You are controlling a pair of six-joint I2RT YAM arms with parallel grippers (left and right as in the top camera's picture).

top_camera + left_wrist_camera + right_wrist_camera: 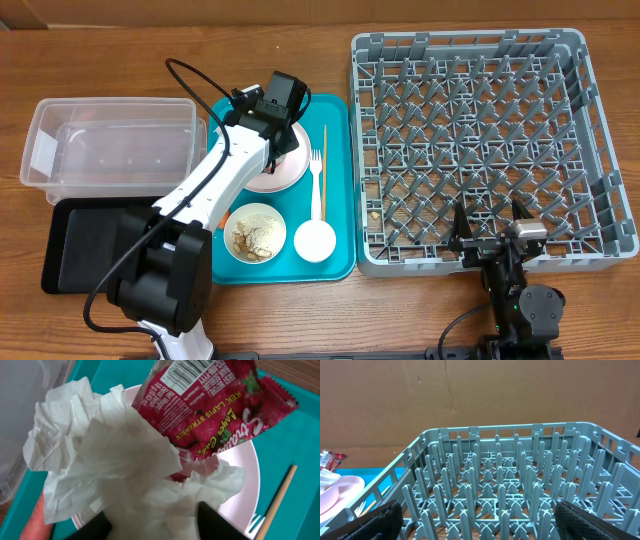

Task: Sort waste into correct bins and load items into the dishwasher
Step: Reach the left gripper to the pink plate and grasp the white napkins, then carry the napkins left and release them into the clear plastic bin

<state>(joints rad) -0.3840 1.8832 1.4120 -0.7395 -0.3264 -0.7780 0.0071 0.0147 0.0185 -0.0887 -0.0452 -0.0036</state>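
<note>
My left gripper [283, 130] [152, 520] is low over the pale pink plate [270, 180] [245, 485], its fingers closing on a crumpled white napkin [120, 460]. A red snack wrapper [215, 405] lies against the napkin on the plate. An orange carrot end [37, 520] shows beside the plate. The white fork [317, 180] and the wooden stick [324, 150] lie to the right on the teal tray [335, 265]. A white bowl of crumbly scraps [254, 233] and a white cup [314, 240] stand in front. My right gripper [490, 235] [480, 515] is open and empty at the near edge of the grey dish rack [480, 140] [510, 485].
The clear plastic tub [110, 140] stands left of the teal tray, with the black tray [85, 245] in front of it. My left arm reaches over the tray's left side. The dish rack holds nothing but a few crumbs.
</note>
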